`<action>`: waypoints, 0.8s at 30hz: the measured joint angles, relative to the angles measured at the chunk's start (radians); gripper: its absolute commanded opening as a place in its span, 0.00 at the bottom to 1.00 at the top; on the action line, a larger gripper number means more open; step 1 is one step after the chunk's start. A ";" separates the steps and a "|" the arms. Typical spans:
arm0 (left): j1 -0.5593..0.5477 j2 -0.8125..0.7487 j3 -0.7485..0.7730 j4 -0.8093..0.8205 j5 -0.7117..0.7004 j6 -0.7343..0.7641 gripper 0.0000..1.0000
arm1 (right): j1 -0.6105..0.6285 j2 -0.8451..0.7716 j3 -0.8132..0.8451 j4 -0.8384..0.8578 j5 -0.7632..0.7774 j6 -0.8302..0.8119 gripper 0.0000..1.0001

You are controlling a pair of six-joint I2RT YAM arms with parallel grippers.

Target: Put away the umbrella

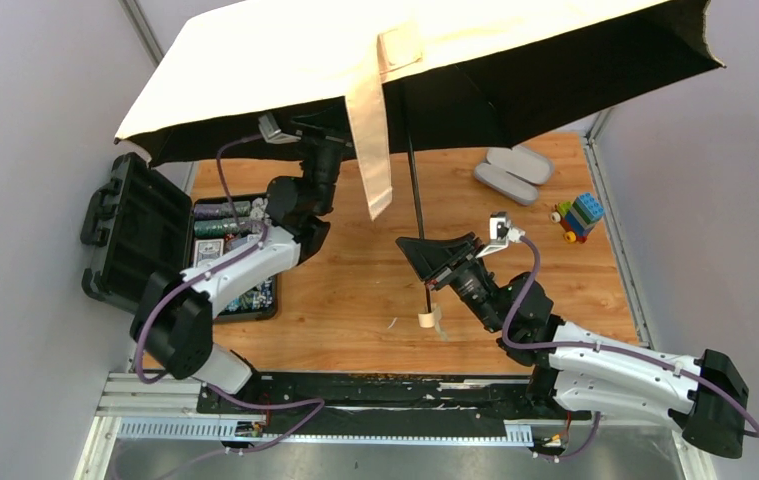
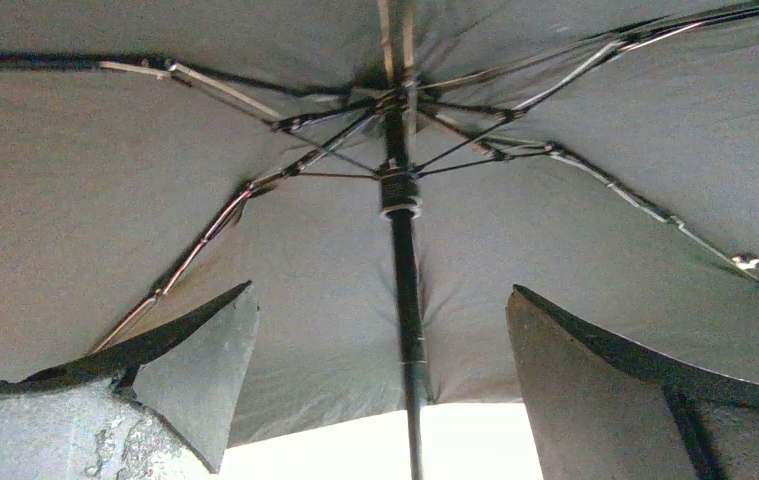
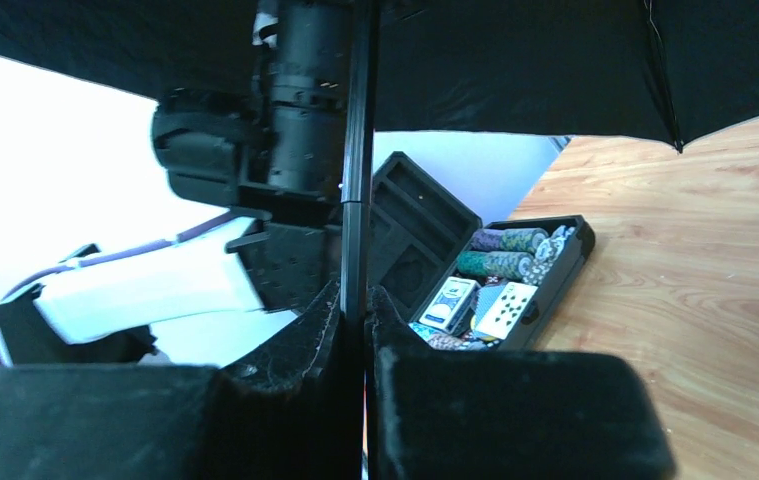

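The umbrella (image 1: pixel 285 60) is open, its beige canopy spread over the far half of the table with a strap tab (image 1: pixel 370 150) hanging down. Its thin black shaft (image 1: pixel 414 190) runs down to a small pale handle (image 1: pixel 428 320) near the wood. My right gripper (image 1: pixel 433 262) is shut on the shaft (image 3: pixel 353 200), low down near the handle. My left gripper (image 1: pixel 327 135) is raised under the canopy, open and empty; in the left wrist view its fingers (image 2: pixel 195 370) stand apart on either side of the shaft (image 2: pixel 405 300), below the runner (image 2: pixel 399 190) and ribs.
An open black case (image 1: pixel 145 235) holding poker chips and cards (image 1: pixel 230 225) stands at the left; it also shows in the right wrist view (image 3: pixel 500 275). An open lilac-grey oval hard case (image 1: pixel 513 172) and a toy of coloured bricks (image 1: pixel 577 217) lie at the far right.
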 measured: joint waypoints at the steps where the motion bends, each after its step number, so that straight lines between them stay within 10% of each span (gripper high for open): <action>1: 0.000 0.024 0.016 0.014 0.004 0.000 1.00 | 0.000 -0.001 0.002 -0.001 -0.003 0.006 0.00; 24: -0.001 0.178 0.155 0.050 0.074 0.039 1.00 | 0.000 -0.055 -0.003 -0.027 -0.091 0.099 0.00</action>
